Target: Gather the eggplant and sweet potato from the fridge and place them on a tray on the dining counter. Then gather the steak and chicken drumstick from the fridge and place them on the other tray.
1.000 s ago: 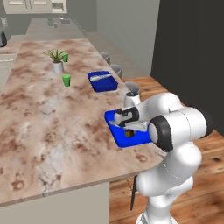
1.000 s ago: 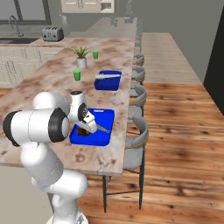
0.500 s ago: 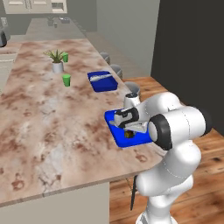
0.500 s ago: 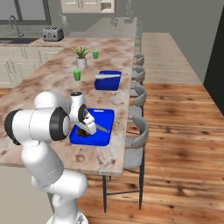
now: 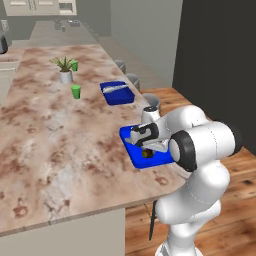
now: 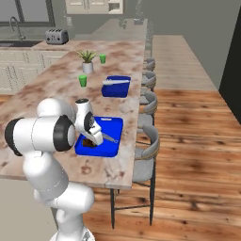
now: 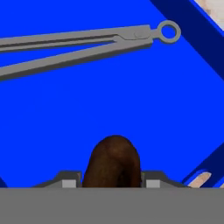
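Sweet potato, a smooth reddish-brown oval lump, sits pinched between the end effector's fingers, low over the glossy blue rimmed tray on the marbled stone worktop; release it gently and flat, clear of the slim grey metal tongs lying beyond.

Left base view: behind the arm's left shoulder, looking forward and down along the tabletop.
Right base view: behind its right shoulder, same tabletop and near blue tray.
Hand view: close above that tray's floor.
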You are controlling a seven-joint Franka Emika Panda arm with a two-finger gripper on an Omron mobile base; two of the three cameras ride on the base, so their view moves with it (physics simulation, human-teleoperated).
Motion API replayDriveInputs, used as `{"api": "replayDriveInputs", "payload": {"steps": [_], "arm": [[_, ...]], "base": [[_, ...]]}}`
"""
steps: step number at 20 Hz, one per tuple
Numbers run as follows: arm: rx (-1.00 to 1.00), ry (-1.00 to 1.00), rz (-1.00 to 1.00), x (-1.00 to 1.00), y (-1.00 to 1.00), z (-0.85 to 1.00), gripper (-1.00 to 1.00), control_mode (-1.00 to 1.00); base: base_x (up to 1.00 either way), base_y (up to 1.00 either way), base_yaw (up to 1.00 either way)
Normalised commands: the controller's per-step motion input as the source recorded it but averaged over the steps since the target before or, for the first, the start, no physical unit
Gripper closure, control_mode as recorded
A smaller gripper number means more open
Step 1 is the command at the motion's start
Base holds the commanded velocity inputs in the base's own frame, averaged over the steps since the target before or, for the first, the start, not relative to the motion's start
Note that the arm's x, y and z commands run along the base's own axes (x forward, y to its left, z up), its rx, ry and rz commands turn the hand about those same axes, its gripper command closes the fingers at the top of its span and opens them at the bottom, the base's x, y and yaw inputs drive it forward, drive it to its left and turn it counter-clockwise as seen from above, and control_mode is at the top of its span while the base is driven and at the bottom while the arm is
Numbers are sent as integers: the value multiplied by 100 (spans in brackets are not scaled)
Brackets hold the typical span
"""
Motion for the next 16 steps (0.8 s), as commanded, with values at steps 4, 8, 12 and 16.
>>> {"api": "replayDriveInputs", "payload": {"steps": [4, 8, 12, 16], "arm": [[4, -3, 0, -7, 0, 17, -100, -100], [4, -3, 0, 0, 0, 24, -100, -100], [7, -5, 0, -21, 0, 53, -100, -100], [9, -8, 0, -63, -6, 48, -100, -100]], "base": [[0, 0, 0], [0, 0, 0], [0, 0, 0], [0, 0, 0]]}}
